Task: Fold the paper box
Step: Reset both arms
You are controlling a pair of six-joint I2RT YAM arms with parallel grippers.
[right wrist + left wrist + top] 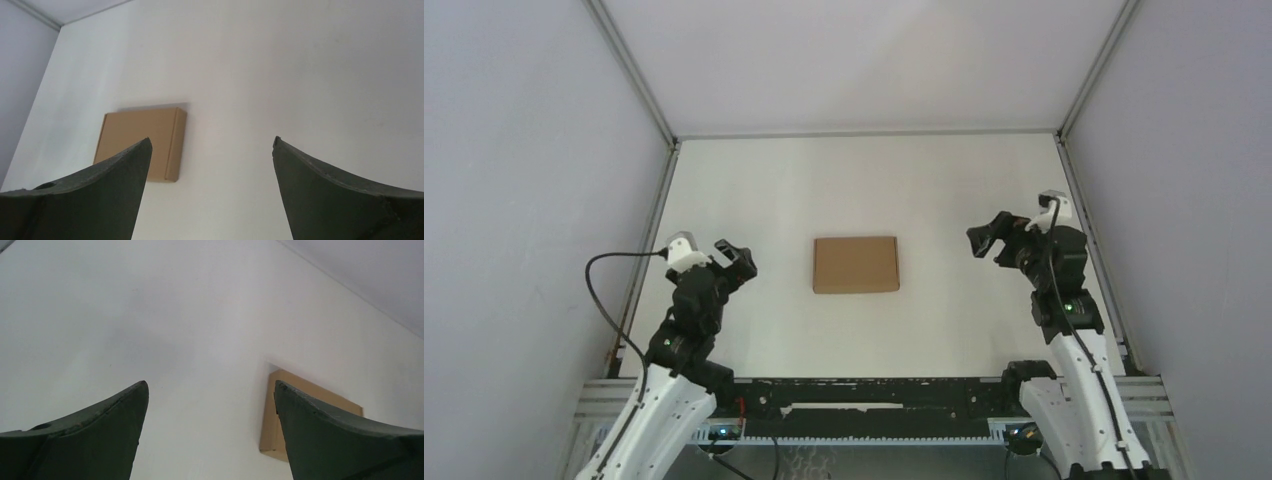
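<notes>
Your paper box (pixel 856 264) flat at the middle of the table (pixel 874 180), left hand (pixel 727 258) and right hand (pixel 990 238) gaping, empty, left wrist view half hides the box

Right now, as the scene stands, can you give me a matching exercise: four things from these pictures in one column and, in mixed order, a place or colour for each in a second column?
Column one:
1. paper box
2. left gripper
3. right gripper
4. table

Column two:
A. open, on the box's right in the top view
B. brown, lying flat between the two arms
C. white, with the box lying on it
D. open, on the box's left in the top view

Pairs: 1-B, 2-D, 3-A, 4-C.
</notes>
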